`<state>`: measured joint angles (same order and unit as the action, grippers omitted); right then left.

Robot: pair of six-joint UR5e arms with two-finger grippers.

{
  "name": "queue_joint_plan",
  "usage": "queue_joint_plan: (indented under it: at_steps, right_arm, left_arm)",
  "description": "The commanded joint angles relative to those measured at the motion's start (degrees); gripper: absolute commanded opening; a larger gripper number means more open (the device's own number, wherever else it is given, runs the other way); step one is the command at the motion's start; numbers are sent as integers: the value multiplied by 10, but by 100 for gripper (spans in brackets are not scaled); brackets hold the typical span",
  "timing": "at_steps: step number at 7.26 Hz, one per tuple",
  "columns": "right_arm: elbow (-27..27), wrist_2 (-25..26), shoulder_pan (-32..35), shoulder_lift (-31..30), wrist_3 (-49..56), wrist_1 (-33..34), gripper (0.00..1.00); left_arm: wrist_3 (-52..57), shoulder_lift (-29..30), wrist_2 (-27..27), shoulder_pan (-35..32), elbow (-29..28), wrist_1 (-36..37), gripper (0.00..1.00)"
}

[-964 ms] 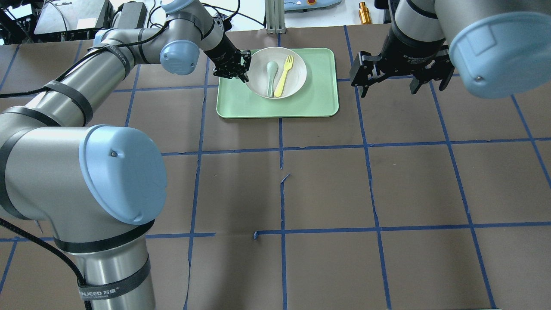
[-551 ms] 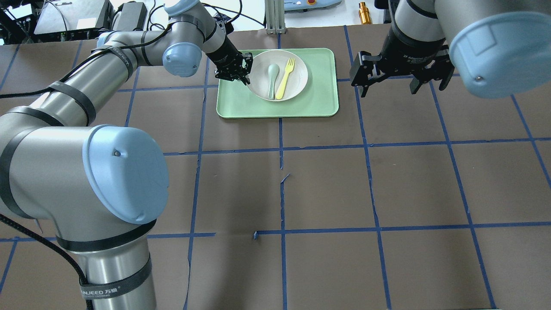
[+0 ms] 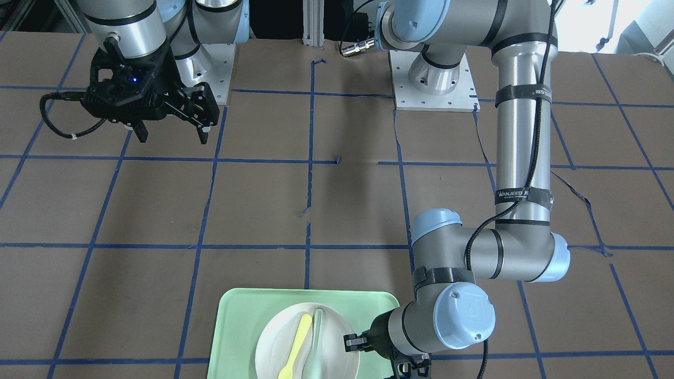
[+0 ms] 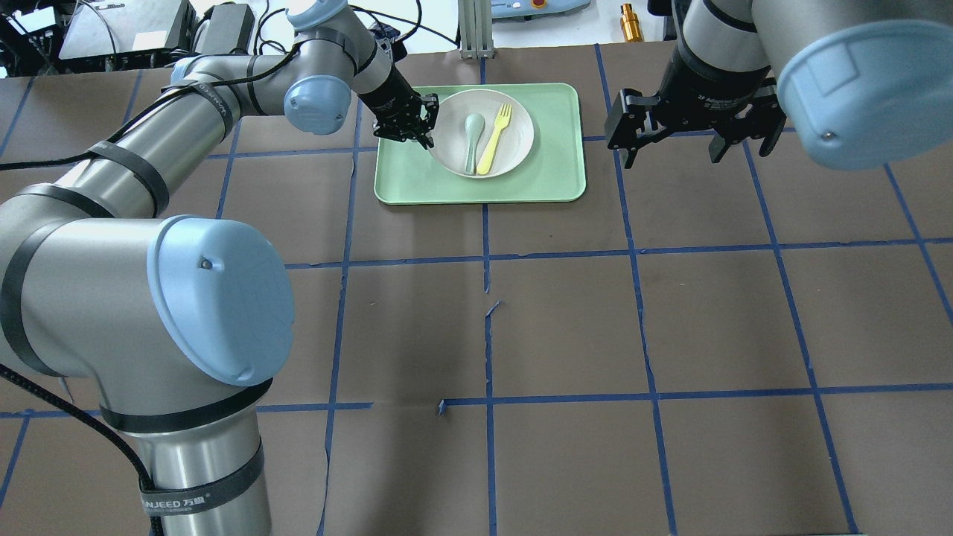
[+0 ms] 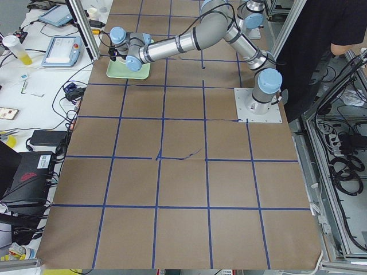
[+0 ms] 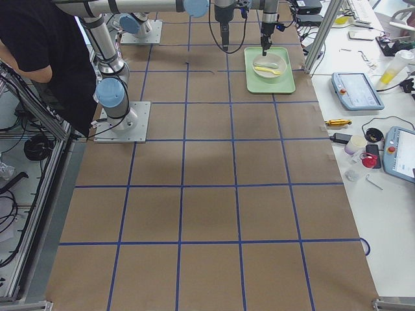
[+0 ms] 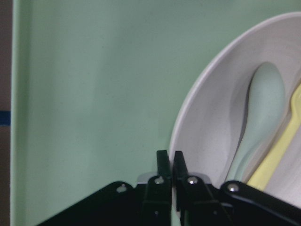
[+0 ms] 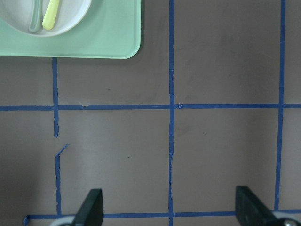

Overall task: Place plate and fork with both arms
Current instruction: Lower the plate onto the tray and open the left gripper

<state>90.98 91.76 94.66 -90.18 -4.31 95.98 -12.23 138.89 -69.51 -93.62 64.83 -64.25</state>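
The off-white plate [image 4: 521,112] is on the mint-green tray [image 4: 551,179] at the far middle of the table. The pale-yellow fork [image 4: 493,138] and a grey-green spoon [image 4: 470,138] lie side by side in the plate. My left gripper [image 4: 426,128] is shut on the plate's left rim; the left wrist view shows its fingertips [image 7: 163,162] pinched on the rim [image 7: 197,99]. I cannot tell whether the plate is lifted. My right gripper [image 4: 674,152] hangs open and empty above the table, right of the tray.
The table is brown with a blue tape grid. In the right wrist view the tray's corner [image 8: 94,42] with the plate [image 8: 70,19] and fork [image 8: 51,14] sits at the top left. A person [image 6: 39,39] stands beside the robot's base.
The left gripper and the plate it holds have shifted slightly to the right and towards the robot. The plate looks about the same size now. The right arm has not moved.
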Motion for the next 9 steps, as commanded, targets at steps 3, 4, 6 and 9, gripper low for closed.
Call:
queue_joint_plan:
  at_steps: [3, 4, 6, 9]
  right_arm:
    - [2, 0, 0, 0, 0, 0, 100]
    - [2, 0, 0, 0, 0, 0, 100]
    - [2, 0, 0, 0, 0, 0, 100]
    - [2, 0, 0, 0, 0, 0, 100]
  left_arm:
    - [6, 0, 0, 0, 5, 0, 25]
    - [13, 0, 1, 1, 13, 0, 77]
    - [26, -12, 0, 4, 26, 0, 97]
    - [46, -89, -32, 29, 58, -43, 100]
